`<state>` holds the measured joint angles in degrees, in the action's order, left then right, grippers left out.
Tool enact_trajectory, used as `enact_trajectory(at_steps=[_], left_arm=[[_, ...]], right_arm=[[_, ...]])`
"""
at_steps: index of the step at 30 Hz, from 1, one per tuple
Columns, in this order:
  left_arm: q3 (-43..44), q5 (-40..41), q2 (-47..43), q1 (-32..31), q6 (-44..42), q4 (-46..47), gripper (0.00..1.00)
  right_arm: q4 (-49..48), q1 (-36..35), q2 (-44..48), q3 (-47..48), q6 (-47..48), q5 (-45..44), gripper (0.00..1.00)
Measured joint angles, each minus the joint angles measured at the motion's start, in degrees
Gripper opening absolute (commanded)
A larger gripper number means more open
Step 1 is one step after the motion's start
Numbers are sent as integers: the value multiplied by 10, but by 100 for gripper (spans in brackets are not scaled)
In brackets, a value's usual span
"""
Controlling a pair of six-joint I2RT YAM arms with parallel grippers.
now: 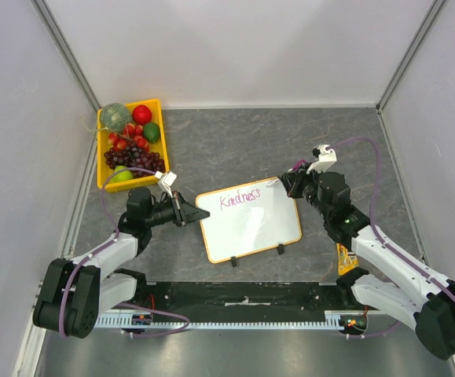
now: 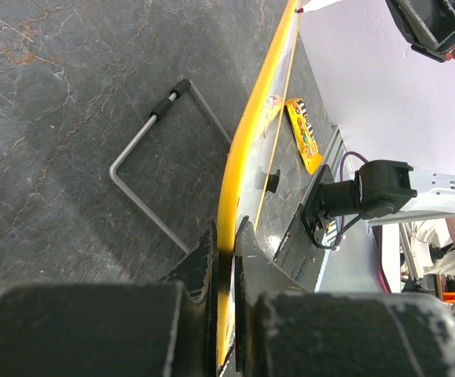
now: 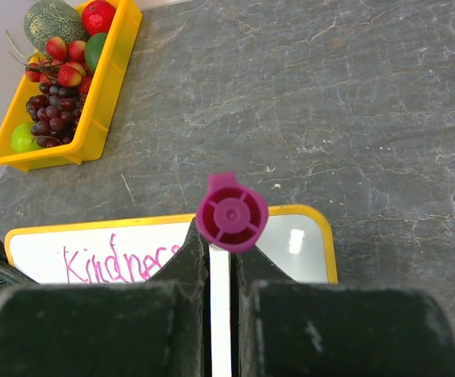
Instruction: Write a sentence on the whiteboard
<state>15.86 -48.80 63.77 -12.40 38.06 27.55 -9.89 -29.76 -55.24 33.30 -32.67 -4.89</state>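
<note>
The whiteboard (image 1: 251, 224) lies tilted in the middle of the table, with pink "Kindness" writing (image 1: 239, 197) along its top edge. That is all of the sentence that shows. My left gripper (image 1: 202, 214) is shut on the board's left edge. In the left wrist view the yellow frame (image 2: 247, 141) runs between its jaws (image 2: 225, 251). My right gripper (image 1: 288, 182) is at the board's upper right corner. It is shut on a marker with a magenta end cap (image 3: 232, 212) that points down at the whiteboard (image 3: 306, 243), just right of the writing (image 3: 117, 265).
A yellow tray (image 1: 100, 161) of fruit stands at the back left, also visible as the tray (image 3: 105, 102) in the right wrist view. A yellow candy packet (image 1: 345, 259) lies by the right arm's base. A bent wire stand (image 2: 144, 149) lies behind the board.
</note>
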Motion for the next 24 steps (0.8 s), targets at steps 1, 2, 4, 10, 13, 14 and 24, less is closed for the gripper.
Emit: enact_trajectory(at_steps=[1, 2, 4, 10, 13, 14, 24], left_arm=[[0, 0, 0, 0, 0, 0, 2], [0, 0, 0, 0, 0, 0, 2], [0, 0, 0, 0, 0, 0, 2], [0, 0, 0, 0, 0, 0, 2], [0, 0, 0, 0, 0, 0, 2], [0, 0, 0, 0, 0, 0, 2], [0, 0, 0, 0, 0, 0, 2]], right_arm=[[0, 0, 0, 0, 0, 0, 0], [-1, 0, 0, -1, 0, 0, 0], [-2, 0, 0, -2, 1, 0, 0], [-9, 0, 7, -15, 1, 1, 0], [-9, 0, 13, -21, 1, 3, 0], [-9, 0, 15, -23, 1, 4, 0], [-12, 0, 32, -44, -3, 21, 0]])
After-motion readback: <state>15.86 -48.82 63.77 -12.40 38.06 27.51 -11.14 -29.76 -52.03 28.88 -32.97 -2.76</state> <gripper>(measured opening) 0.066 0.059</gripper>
